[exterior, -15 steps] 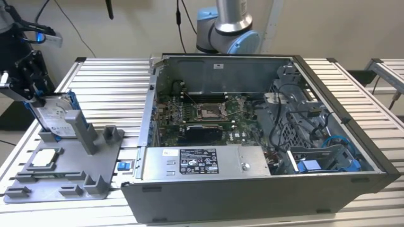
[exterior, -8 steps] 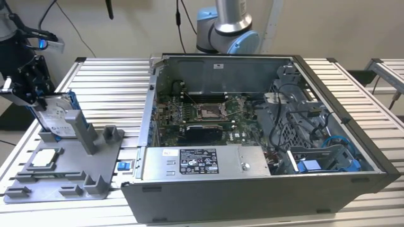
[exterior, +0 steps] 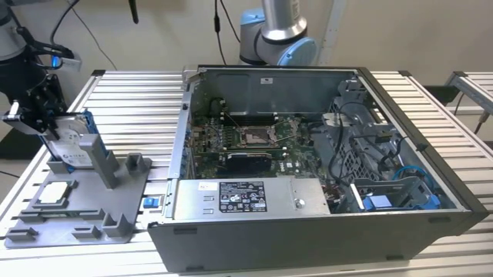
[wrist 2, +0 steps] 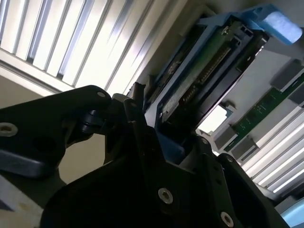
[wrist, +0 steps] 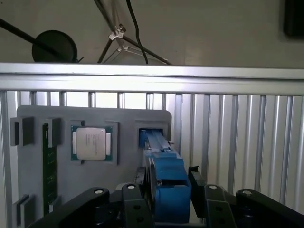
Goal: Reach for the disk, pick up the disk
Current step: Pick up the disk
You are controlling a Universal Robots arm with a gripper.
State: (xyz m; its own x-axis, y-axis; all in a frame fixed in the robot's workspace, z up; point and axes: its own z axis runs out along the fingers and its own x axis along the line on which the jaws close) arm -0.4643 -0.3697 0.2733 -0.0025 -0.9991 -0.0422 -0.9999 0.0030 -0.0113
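Observation:
The disk (exterior: 68, 141) stands on edge at the far end of the grey fixture (exterior: 85, 216), on the exterior view's left; its silver face, white label and blue frame show. My gripper (exterior: 46, 118) comes down on it from above. In both wrist views the black fingers (wrist: 138, 187) stand open on either side of the disk's blue carrier edge (wrist: 165, 173). The second wrist view looks along the disk (wrist 2: 204, 71) from behind the gripper (wrist 2: 168, 137), with the connector side in sight. The disk's lower end still reaches the fixture's slot.
A small square chip (exterior: 55, 192) lies in a fixture pocket, beside a green memory stick (wrist: 46, 166). An open computer case (exterior: 308, 173) holding a blue bay (exterior: 393, 199) fills the slatted table's middle. Another arm's base (exterior: 277, 34) stands behind the case.

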